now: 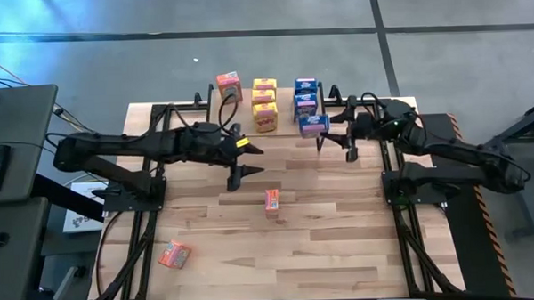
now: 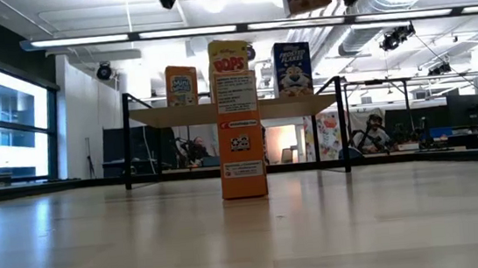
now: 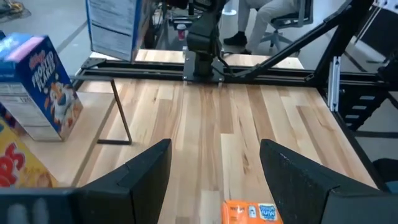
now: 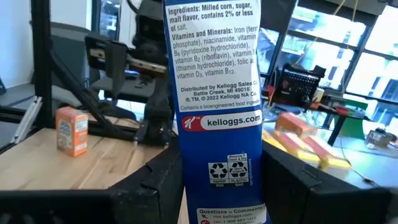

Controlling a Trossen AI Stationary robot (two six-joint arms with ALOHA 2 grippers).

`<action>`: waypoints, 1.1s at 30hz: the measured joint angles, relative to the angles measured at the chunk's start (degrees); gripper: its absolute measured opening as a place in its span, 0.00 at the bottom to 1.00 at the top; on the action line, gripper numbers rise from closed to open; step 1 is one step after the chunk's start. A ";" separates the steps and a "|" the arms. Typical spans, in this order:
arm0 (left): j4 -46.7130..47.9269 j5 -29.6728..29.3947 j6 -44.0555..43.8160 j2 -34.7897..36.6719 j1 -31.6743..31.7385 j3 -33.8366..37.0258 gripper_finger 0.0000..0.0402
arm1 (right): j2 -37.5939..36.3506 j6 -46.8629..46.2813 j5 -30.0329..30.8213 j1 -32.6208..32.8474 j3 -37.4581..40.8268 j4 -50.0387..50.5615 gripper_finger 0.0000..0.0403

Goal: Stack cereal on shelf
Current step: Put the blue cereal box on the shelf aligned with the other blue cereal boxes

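right gripper [image 1: 334, 140] clamped on a blue cereal box [image 1: 313, 124], held up over the right end of the shelf [image 1: 185, 106] at the table's [image 1: 342, 245] far edge. left gripper [image 1: 247, 160] hung with fingers apart, empty, above the table's middle, just left of an upright orange box [image 1: 272, 201]. another orange box [image 1: 174, 254] lay near the front left corner. yellow boxes [image 1: 264, 104] sat on the shelf's middle.

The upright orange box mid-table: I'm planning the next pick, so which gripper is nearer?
Left. The left gripper hovers just beside the orange box; the right gripper is farther, by the shelf.
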State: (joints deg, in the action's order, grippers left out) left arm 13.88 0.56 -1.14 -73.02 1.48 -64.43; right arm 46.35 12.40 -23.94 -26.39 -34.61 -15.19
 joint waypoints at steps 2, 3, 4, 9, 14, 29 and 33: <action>-0.60 0.02 -0.27 0.93 0.00 1.45 0.59 | 0.17 -0.99 -0.76 -1.93 1.61 -1.42 0.42; -1.40 0.00 -0.25 1.30 0.00 2.17 0.59 | 0.40 -1.68 -1.63 -2.65 2.54 -2.80 0.42; -2.11 0.00 -0.25 1.63 0.00 2.89 0.59 | 0.59 -2.30 -2.59 -3.41 3.59 -4.57 0.42; -4.10 -0.10 -0.27 3.47 -0.18 6.71 0.59 | 1.39 -6.43 -4.88 -5.85 9.88 -15.13 0.42; -10.03 -0.15 -1.66 6.89 -0.53 13.19 0.59 | 3.87 -7.67 -4.76 -6.39 15.25 -24.62 0.42; -24.54 -0.15 -3.77 21.65 -0.79 35.77 0.59 | 15.69 -9.46 -3.03 -6.37 16.81 -36.52 0.42; -29.34 -0.15 -3.29 26.09 -0.77 42.36 0.59 | 15.80 -10.49 -3.04 -6.37 16.81 -36.78 0.42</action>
State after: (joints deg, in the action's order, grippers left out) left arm -15.46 0.41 -4.43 -46.93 0.71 -22.07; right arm 62.15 1.91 -26.98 -32.75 -17.80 -51.97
